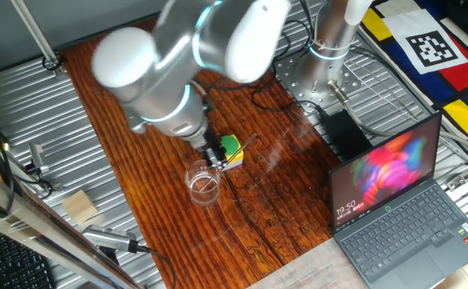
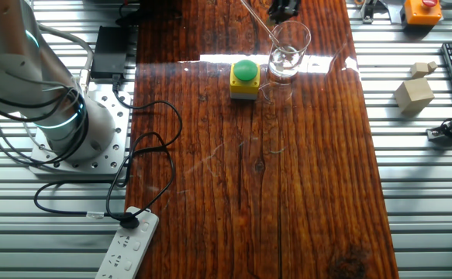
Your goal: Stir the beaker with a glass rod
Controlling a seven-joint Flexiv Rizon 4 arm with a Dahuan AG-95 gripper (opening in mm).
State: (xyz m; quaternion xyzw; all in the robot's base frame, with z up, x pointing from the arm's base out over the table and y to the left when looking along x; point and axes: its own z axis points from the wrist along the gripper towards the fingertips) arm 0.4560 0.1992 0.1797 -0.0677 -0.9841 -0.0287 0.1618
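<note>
Stirring didn't look underway: glass rod (image 2: 263, 22) slanted down into beaker (image 2: 288, 51), just right of yellow button box (image 2: 244, 80). Gripper (image 1: 214, 157) beside rod, not pinching it; fingers blurry.

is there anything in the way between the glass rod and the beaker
Nothing visible stands between them. The glass rod slants down beside the gripper and its lower end already looks to be inside the beaker. The yellow button box sits just beside the beaker, off the rod's path.
</note>
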